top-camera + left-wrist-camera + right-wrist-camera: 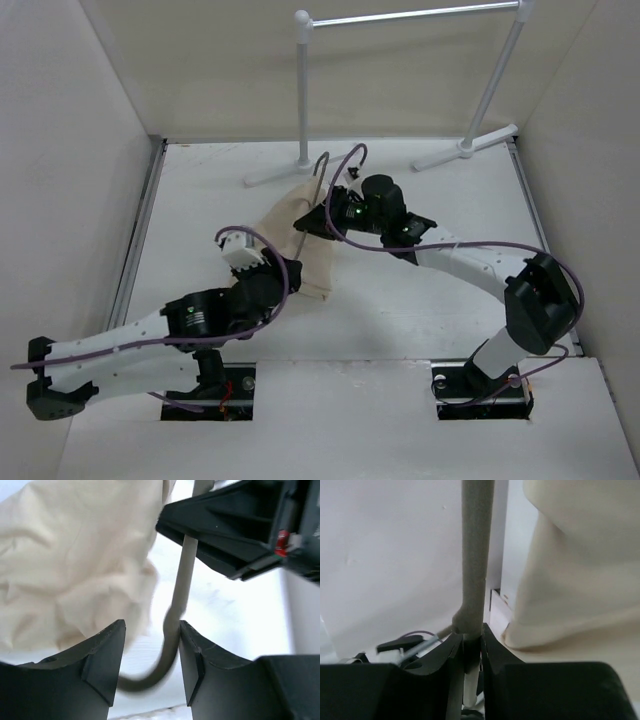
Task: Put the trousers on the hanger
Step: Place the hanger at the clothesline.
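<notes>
Right wrist: right tool (471, 639) tight on hanger (477, 555)

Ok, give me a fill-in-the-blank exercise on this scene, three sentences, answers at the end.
1. The right gripper is shut on the wire ___.
2. The left gripper has its jaws ___, one on each side of the hanger.
3. Behind the trousers stands a ___ tubular garment rack.

Missing words: hanger; open; white.
</notes>
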